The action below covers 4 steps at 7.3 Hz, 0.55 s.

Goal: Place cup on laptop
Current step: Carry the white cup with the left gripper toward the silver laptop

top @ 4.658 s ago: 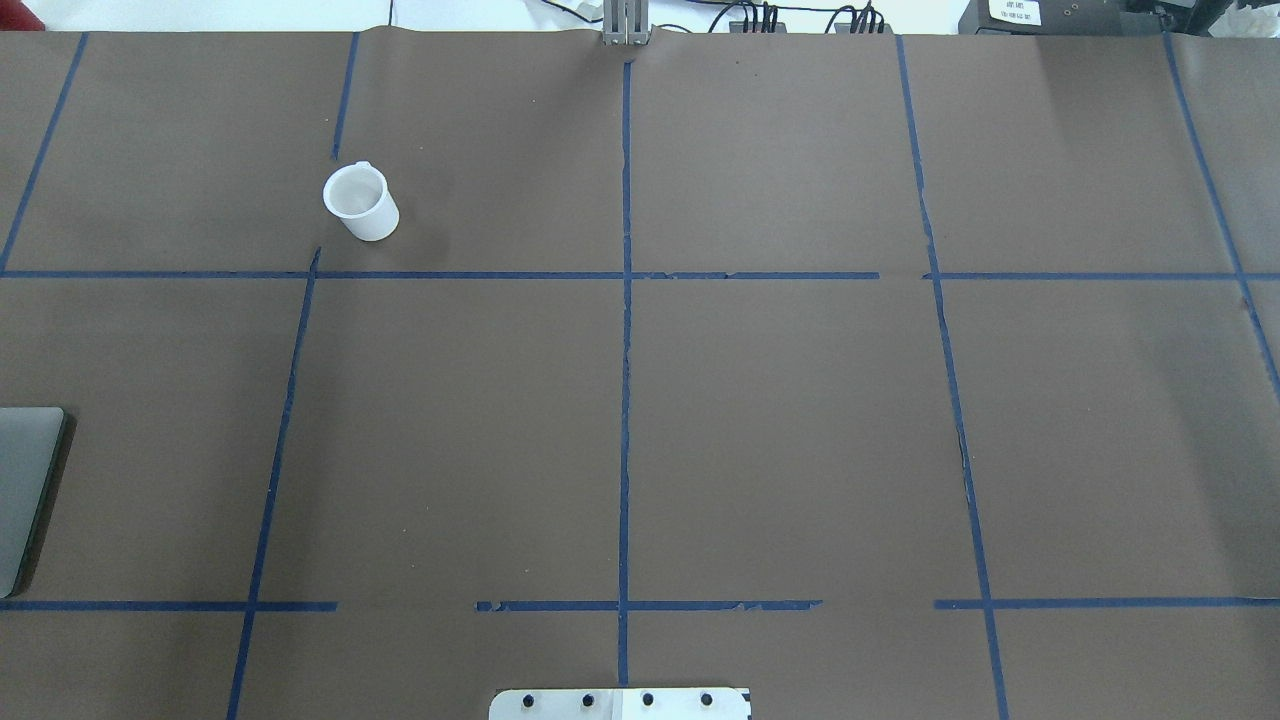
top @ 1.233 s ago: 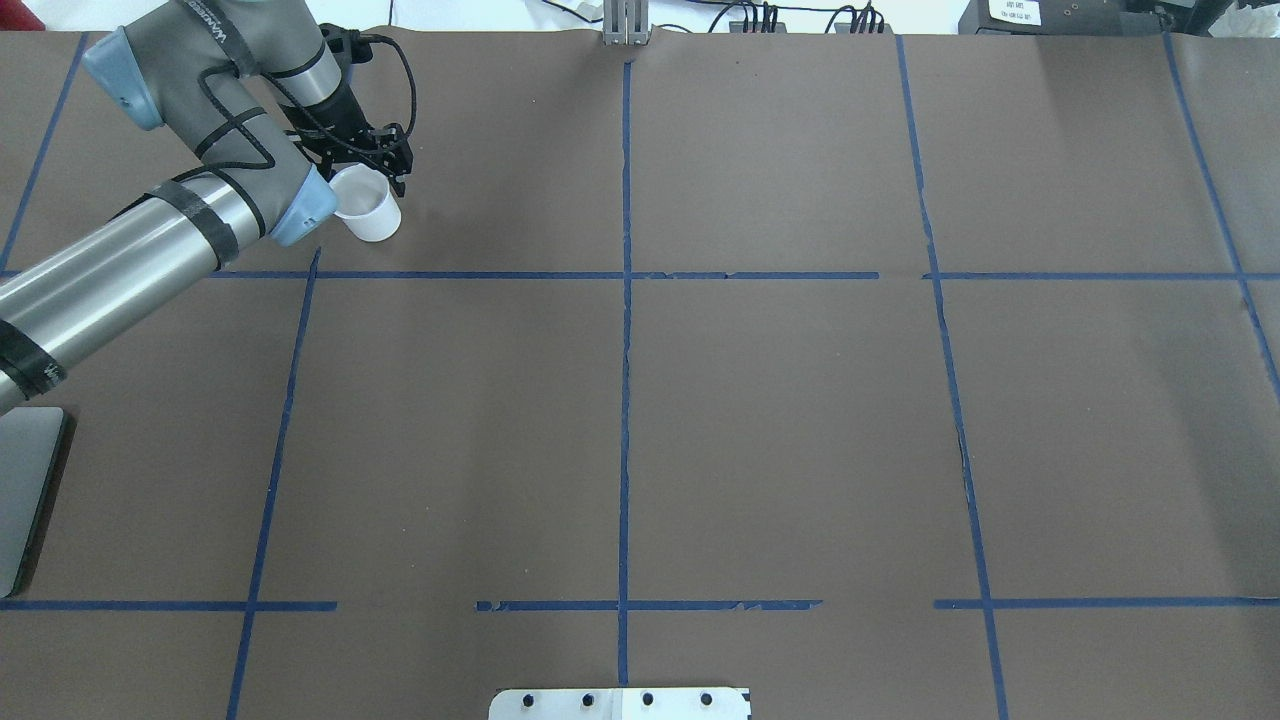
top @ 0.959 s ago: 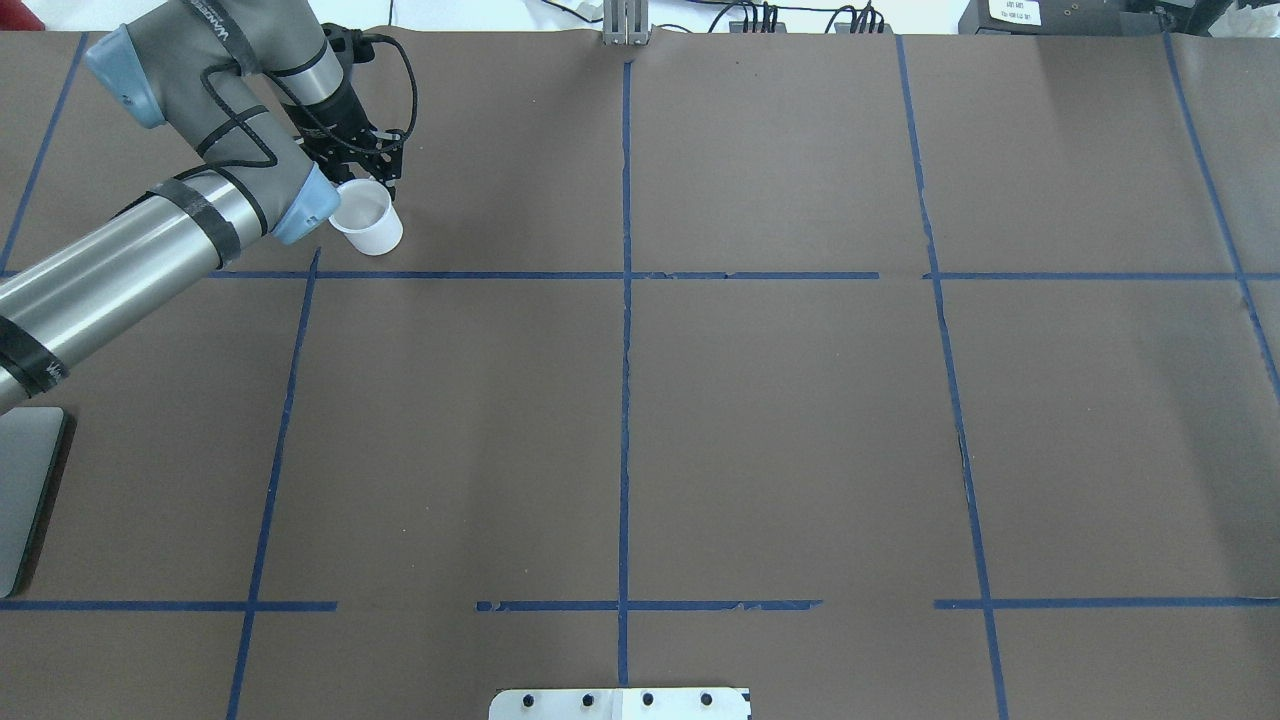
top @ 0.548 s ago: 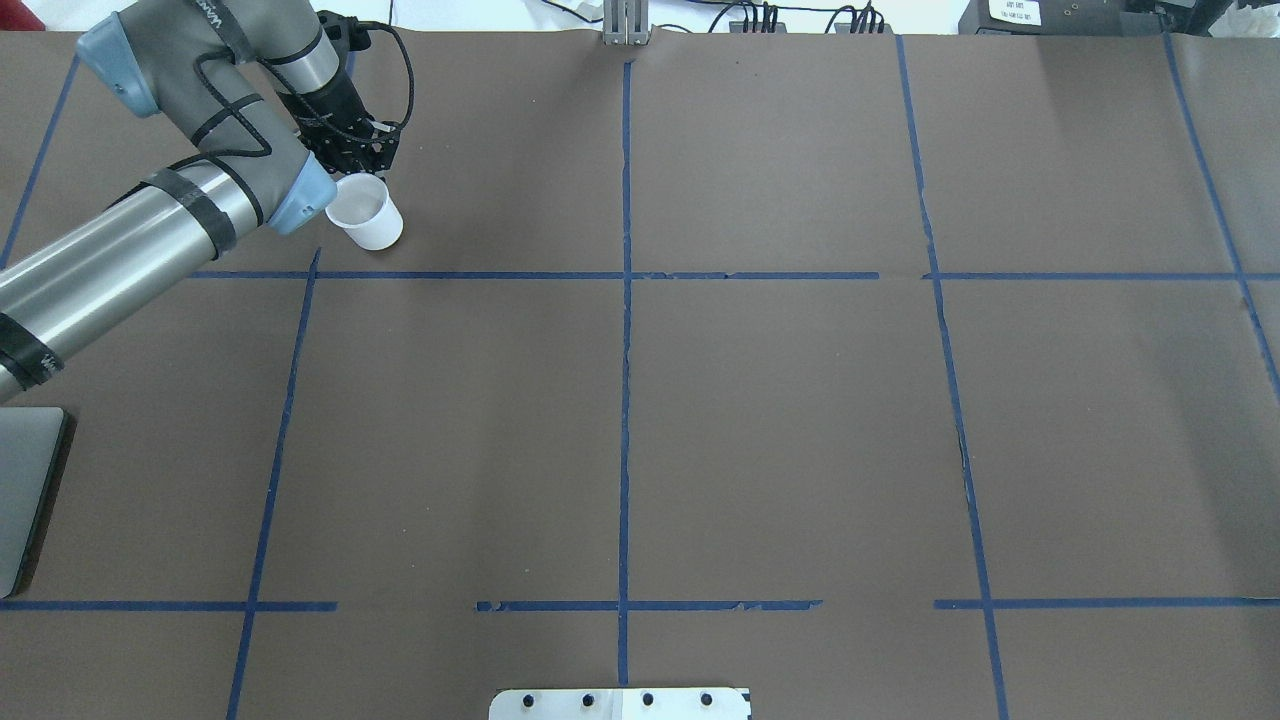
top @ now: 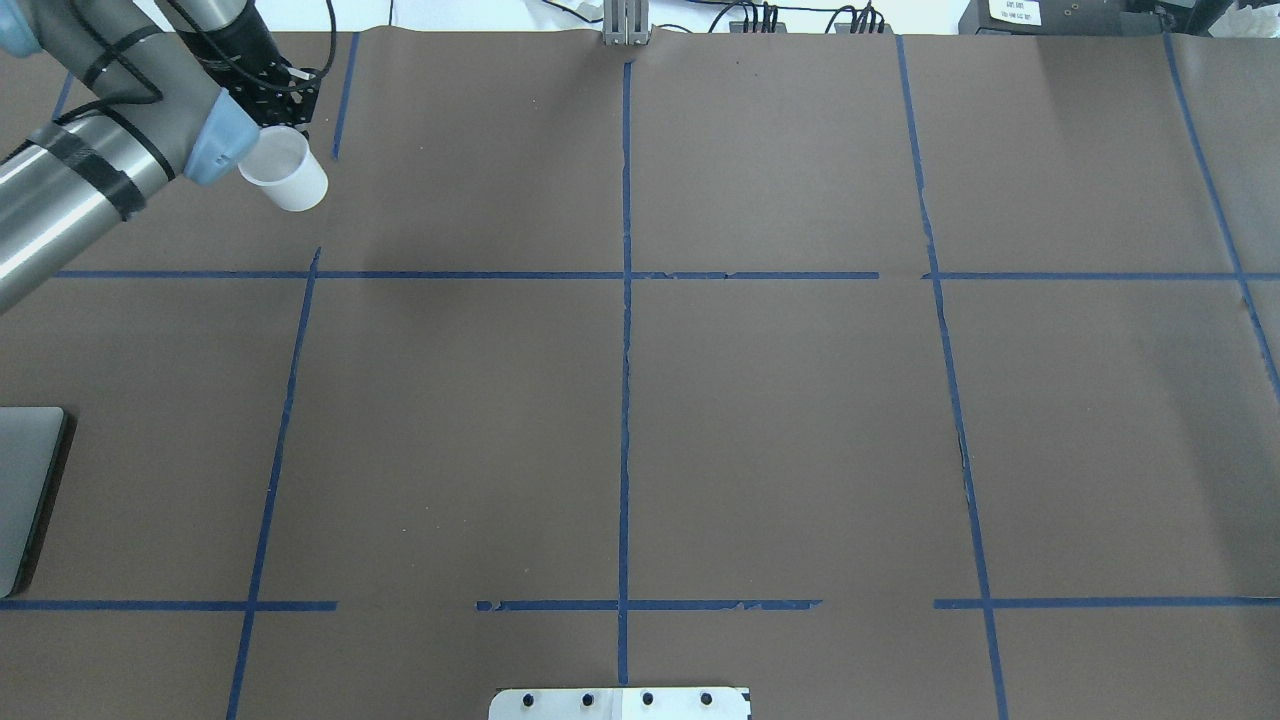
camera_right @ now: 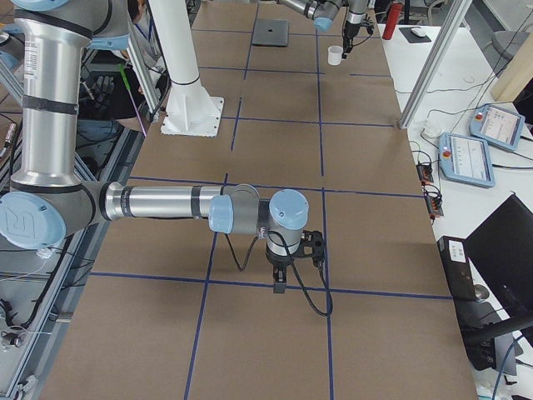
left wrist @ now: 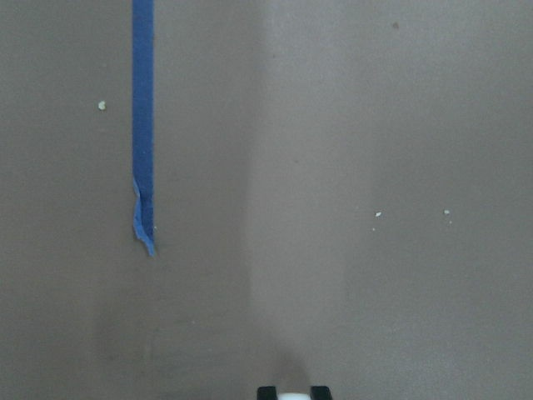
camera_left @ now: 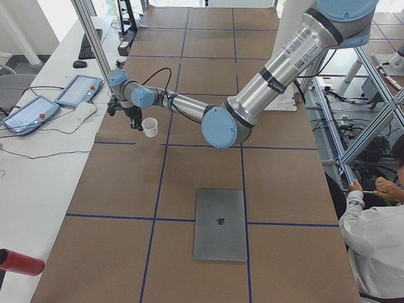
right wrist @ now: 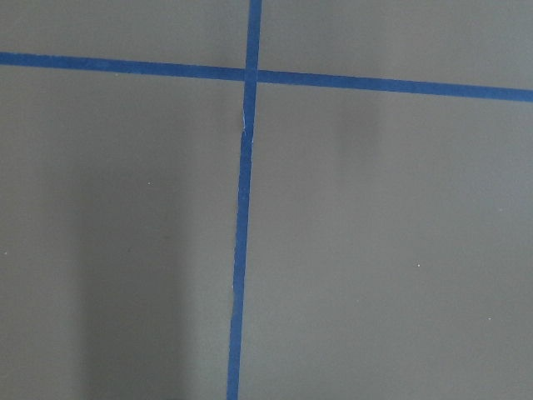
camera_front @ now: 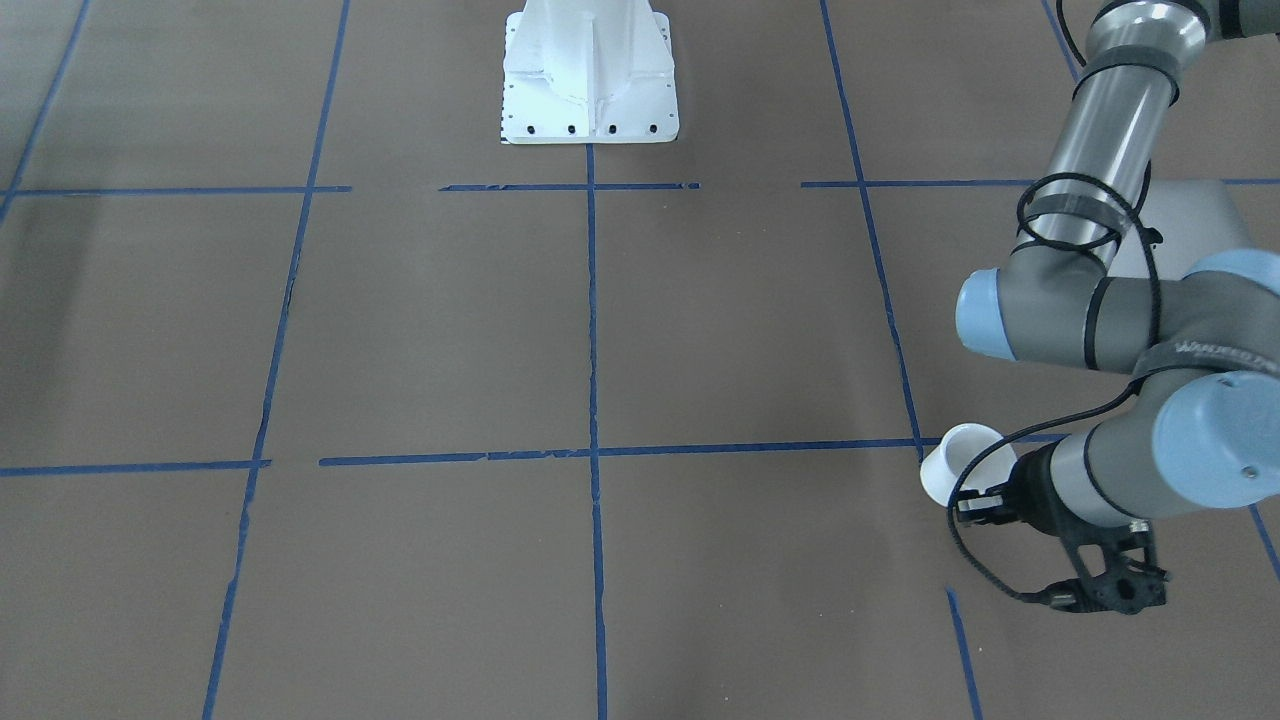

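Observation:
The small white cup hangs upright in my left gripper, which is shut on its far rim and holds it just above the table's far left part. The cup also shows in the front-facing view and the left view, and as a white sliver between the fingertips in the left wrist view. The silver-grey laptop lies closed on the near left, apart from the cup; only its edge shows overhead. My right gripper hovers low over bare table on the far side; I cannot tell its state.
Blue tape lines divide the brown table into a grid. The white robot base plate sits at the near middle edge. Teach pendants lie on the side bench. A seated person is by the robot's side.
The left arm came in, shut on the cup's rim, and has now lifted it and carried it left and away from its old spot. The laptop has not moved.

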Each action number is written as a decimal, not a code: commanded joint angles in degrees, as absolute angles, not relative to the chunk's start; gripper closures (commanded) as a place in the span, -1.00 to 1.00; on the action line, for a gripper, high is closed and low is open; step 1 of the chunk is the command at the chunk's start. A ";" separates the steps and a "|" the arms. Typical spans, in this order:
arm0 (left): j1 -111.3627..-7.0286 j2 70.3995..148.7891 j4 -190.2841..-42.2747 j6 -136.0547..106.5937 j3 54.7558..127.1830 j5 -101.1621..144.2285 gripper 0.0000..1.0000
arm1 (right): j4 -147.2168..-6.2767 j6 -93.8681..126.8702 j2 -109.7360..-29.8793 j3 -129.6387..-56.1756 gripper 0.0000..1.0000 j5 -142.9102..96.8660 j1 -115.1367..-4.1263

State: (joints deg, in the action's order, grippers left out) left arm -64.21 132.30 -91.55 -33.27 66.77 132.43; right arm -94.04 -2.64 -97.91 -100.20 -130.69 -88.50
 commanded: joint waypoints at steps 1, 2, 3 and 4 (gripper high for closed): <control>-69.76 123.10 -73.62 -19.39 84.82 131.93 1.00 | -93.96 -2.64 -97.91 -100.20 -1.00 -130.69 -88.51; -72.22 116.87 -72.52 -15.60 90.99 131.92 1.00 | -94.04 -2.64 -97.91 -100.20 -1.00 -130.69 -88.51; -73.20 107.85 -72.77 -10.68 96.71 131.92 1.00 | -94.04 -2.64 -97.91 -100.20 -1.00 -130.69 -88.51; -73.30 99.75 -73.03 -6.46 101.55 132.10 1.00 | -94.04 -2.64 -97.91 -100.20 -1.00 -130.69 -88.51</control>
